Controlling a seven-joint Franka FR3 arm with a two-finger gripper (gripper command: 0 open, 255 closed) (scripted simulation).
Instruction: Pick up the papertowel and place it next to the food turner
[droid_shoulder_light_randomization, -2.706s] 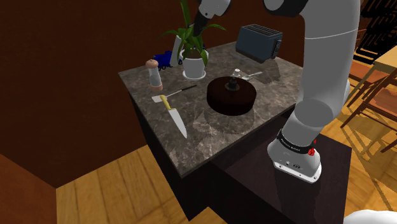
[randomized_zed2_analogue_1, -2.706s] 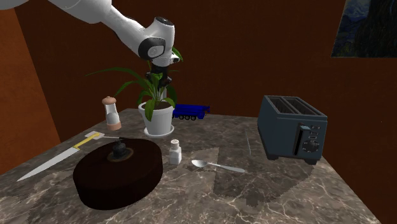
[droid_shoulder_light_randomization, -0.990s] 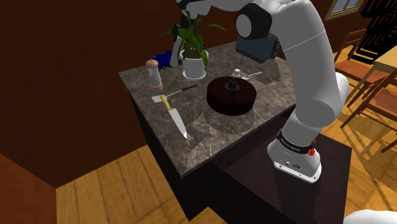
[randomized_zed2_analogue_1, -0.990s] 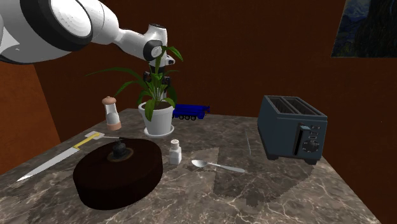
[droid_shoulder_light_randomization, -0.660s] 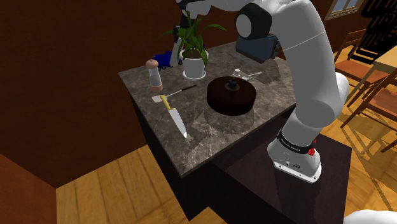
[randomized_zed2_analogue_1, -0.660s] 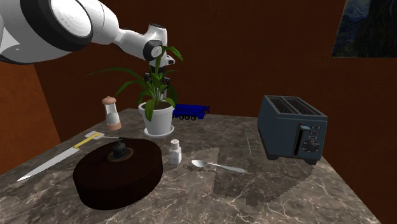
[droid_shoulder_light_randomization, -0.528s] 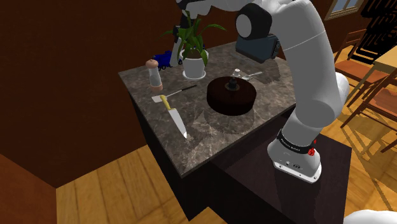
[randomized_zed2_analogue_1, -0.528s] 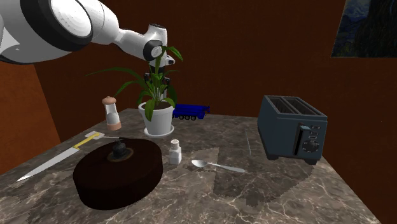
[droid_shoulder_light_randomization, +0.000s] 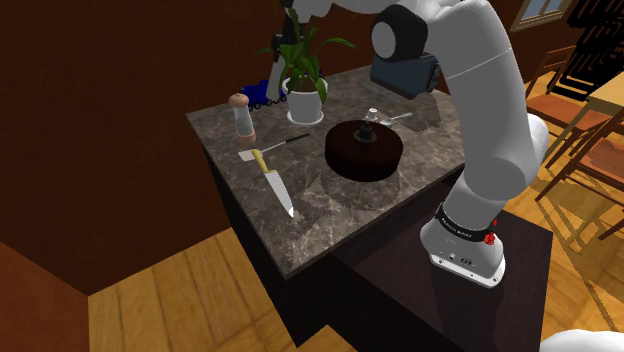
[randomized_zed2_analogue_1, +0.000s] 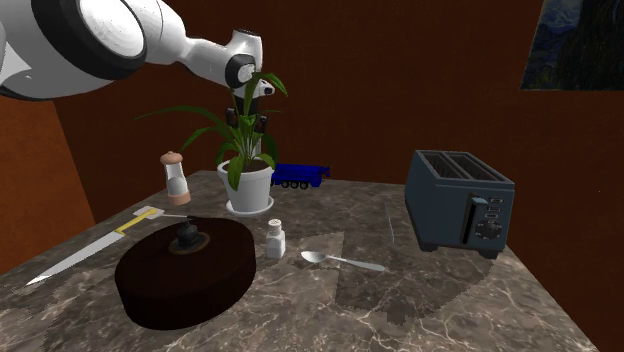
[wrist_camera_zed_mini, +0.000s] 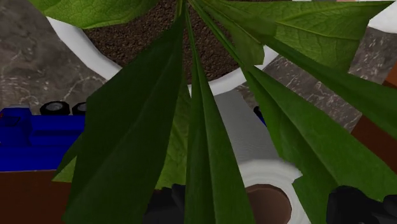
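A white paper towel roll (wrist_camera_zed_mini: 254, 149) with a brown core stands behind the potted plant, and long green leaves cover much of it. My black gripper (wrist_camera_zed_mini: 261, 205) is open around its upper end, one finger on each side. In the second exterior view the gripper (randomized_zed2_analogue_1: 250, 122) hangs among the leaves above the pot, at the back of the counter. The food turner (droid_shoulder_light_randomization: 268, 148) lies flat near the counter's edge on the shoulder view's left, a pale blade with a thin dark handle (randomized_zed2_analogue_1: 172, 216), beside a yellow-handled knife (droid_shoulder_light_randomization: 278, 188).
The white plant pot (randomized_zed2_analogue_1: 250, 186) stands right in front of the roll, and a blue toy truck (randomized_zed2_analogue_1: 298, 176) is beside it. Also on the marble counter (droid_shoulder_light_randomization: 330, 215): a shaker (droid_shoulder_light_randomization: 242, 117), a dark round lidded dish (randomized_zed2_analogue_1: 185, 270), a small white shaker (randomized_zed2_analogue_1: 275, 240), a spoon (randomized_zed2_analogue_1: 340, 261) and a toaster (randomized_zed2_analogue_1: 462, 205).
The fingers are open around the roll, and in the last half second the hand has risen a little among the leaves.
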